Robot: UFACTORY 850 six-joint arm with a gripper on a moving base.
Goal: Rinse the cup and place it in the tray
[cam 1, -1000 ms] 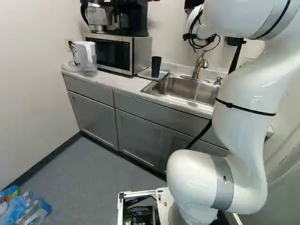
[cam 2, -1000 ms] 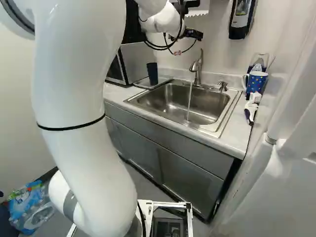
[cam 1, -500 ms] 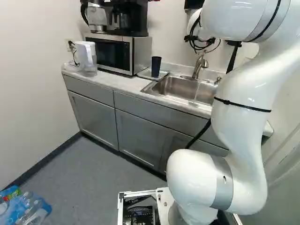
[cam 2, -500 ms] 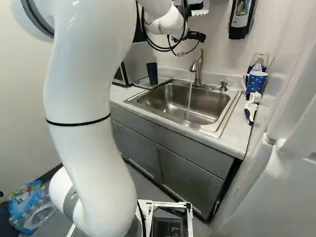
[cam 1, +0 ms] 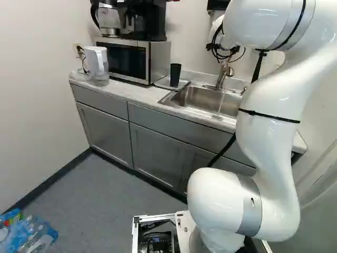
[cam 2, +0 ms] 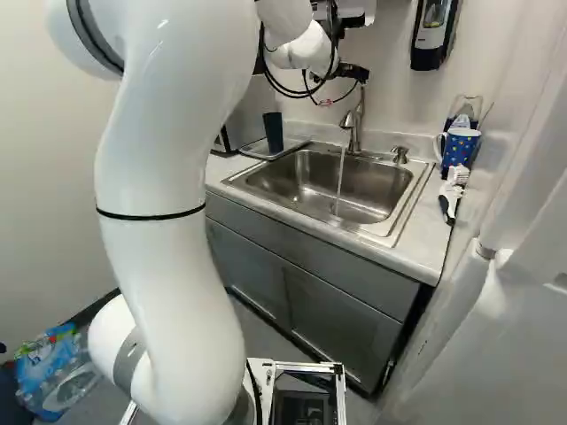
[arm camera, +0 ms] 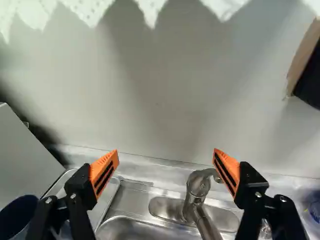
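Part of my gripper (cam 2: 353,72) shows above the sink in the right base view. From the wrist, the gripper (arm camera: 166,157) is open, its orange-padded fingers wide apart with nothing held. A dark cup (cam 1: 175,75) stands upright on the pale tray (cam 1: 164,83) beside the microwave; in the wrist view this cup (arm camera: 17,216) lies beyond one finger. Water runs from the faucet (cam 2: 353,124) into the steel sink (cam 2: 301,181). The faucet (arm camera: 200,187) appears between the fingers' directions, nearer the other finger. A blue dotted mug (cam 2: 459,146) stands right of the sink.
A microwave (cam 1: 126,60) with a coffee maker (cam 1: 145,21) on top and a water pitcher (cam 1: 97,64) stand left of the tray. A brush (cam 2: 450,193) lies by the mug. A soap dispenser (cam 2: 434,31) hangs on the wall. Bottled water (cam 1: 31,234) sits on the floor.
The arm has swung leftward in the left base view and rightward in the right base view, its wrist end slightly lower. The base, cup and tray stay put, and the water keeps running.
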